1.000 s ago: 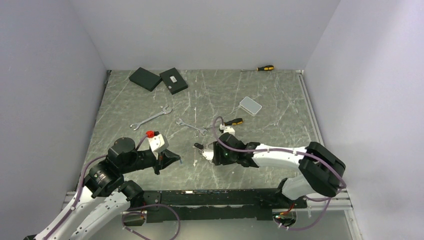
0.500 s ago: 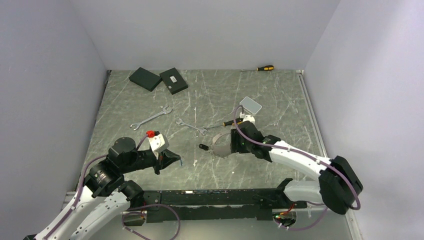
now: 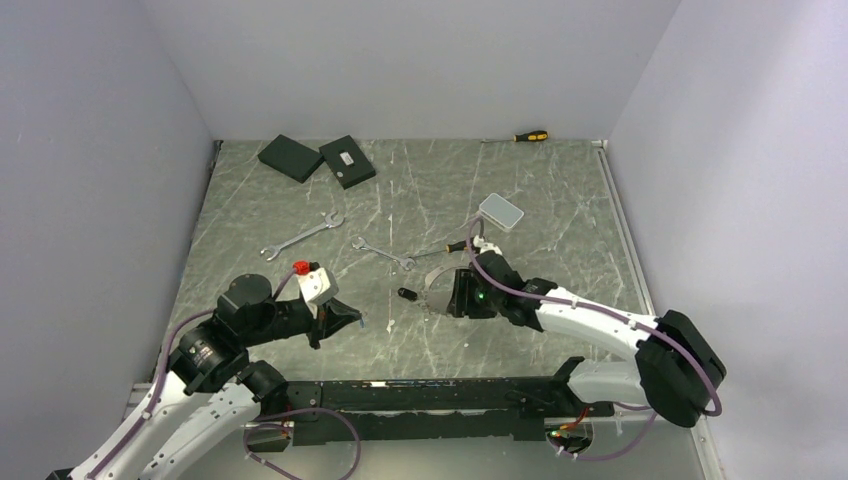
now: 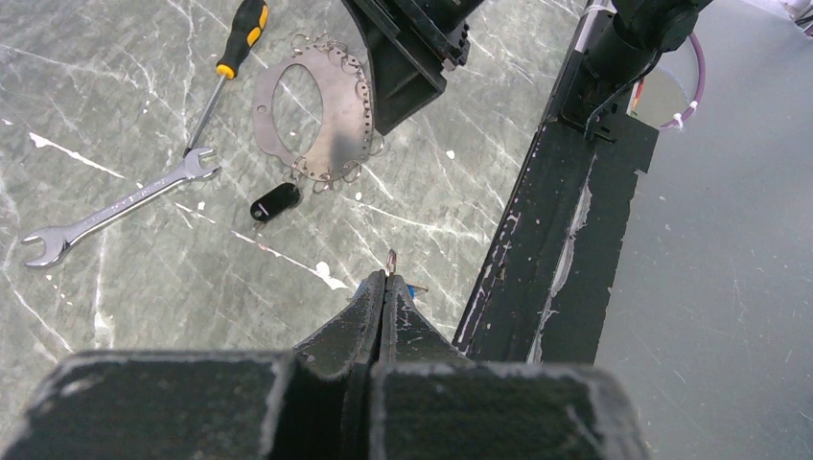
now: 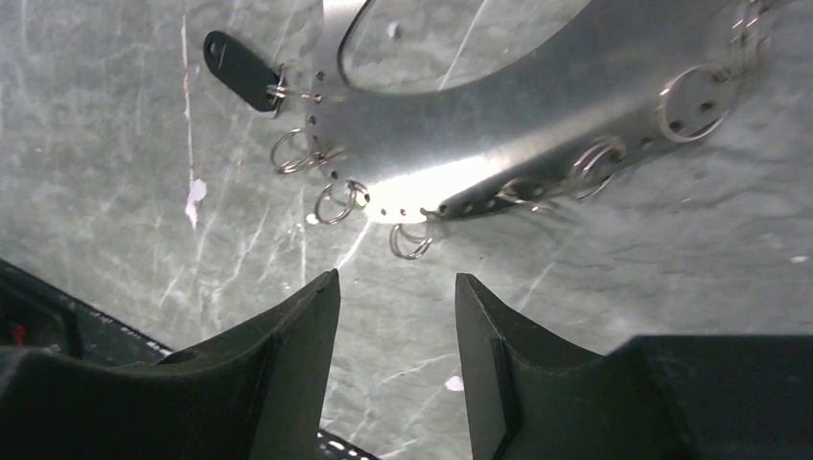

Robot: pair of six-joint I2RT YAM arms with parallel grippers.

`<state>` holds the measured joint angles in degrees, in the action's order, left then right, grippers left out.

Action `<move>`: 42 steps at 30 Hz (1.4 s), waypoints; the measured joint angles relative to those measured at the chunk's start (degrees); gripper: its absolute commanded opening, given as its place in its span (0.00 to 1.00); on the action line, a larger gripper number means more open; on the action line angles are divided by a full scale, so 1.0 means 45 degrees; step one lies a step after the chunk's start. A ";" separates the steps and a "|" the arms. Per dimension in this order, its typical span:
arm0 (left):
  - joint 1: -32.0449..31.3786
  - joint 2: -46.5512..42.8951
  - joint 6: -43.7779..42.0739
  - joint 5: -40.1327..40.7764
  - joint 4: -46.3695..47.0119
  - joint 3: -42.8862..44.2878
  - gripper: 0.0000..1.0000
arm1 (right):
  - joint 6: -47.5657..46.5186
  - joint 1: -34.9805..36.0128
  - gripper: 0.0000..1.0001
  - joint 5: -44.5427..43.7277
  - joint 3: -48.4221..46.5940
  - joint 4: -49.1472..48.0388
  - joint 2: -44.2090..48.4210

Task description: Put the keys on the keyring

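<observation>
The keyring (image 5: pixel 537 144) is a flat oval metal plate hung with several small split rings and a black fob (image 5: pixel 238 69). It lies on the marble table under my right gripper (image 5: pixel 395 280), whose jaws stand open and empty just short of its edge. In the top view the keyring (image 3: pixel 432 290) lies just left of that gripper (image 3: pixel 447 295). Two silver spanner keys (image 3: pixel 300 237) (image 3: pixel 383 252) rest flat farther back; the left wrist view shows one key (image 4: pixel 115 206). My left gripper (image 4: pixel 387 278) is shut, and a small metal ring pokes out between its tips.
A yellow-and-black screwdriver (image 4: pixel 225 67) lies beside the keyring, another (image 3: pixel 530 135) at the back wall. Two black boxes (image 3: pixel 290 157) (image 3: pixel 347 160) sit back left, a small white box (image 3: pixel 501 211) back right. A black rail (image 4: pixel 537 240) borders the table's near edge.
My right gripper drew back to the right off the keyring, which now lies on the table with its fob to the left, then eased closer. The left arm has not moved.
</observation>
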<state>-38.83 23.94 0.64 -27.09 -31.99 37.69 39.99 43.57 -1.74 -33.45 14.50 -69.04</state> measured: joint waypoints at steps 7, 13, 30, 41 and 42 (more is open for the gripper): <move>0.0000 0.0097 0.0005 -0.0005 0.0005 -0.0005 0.00 | 0.2327 0.0155 0.47 0.0457 0.0719 -0.1107 -0.0039; 0.0000 0.0146 0.0000 -0.0005 0.0005 -0.0005 0.00 | 0.3682 0.0160 0.43 0.0471 0.1098 -0.1919 -0.0602; 0.0000 0.0146 0.0000 0.0000 0.0005 -0.0005 0.00 | 0.2720 0.0170 0.12 -0.0860 0.0466 -0.1010 -0.1676; 0.0000 0.0151 0.0005 0.0000 0.0005 -0.0005 0.00 | -0.1059 0.0121 0.53 -0.1812 -0.0170 0.0461 -0.0850; 0.0000 0.0151 0.0000 0.0000 0.0005 -0.0005 0.00 | -0.1185 0.0107 0.53 -0.1787 -0.0170 0.0510 -0.0733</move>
<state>-38.83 24.62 0.64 -27.09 -31.97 37.67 34.65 44.05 -9.78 -34.22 16.80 -72.34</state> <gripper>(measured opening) 0.009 0.517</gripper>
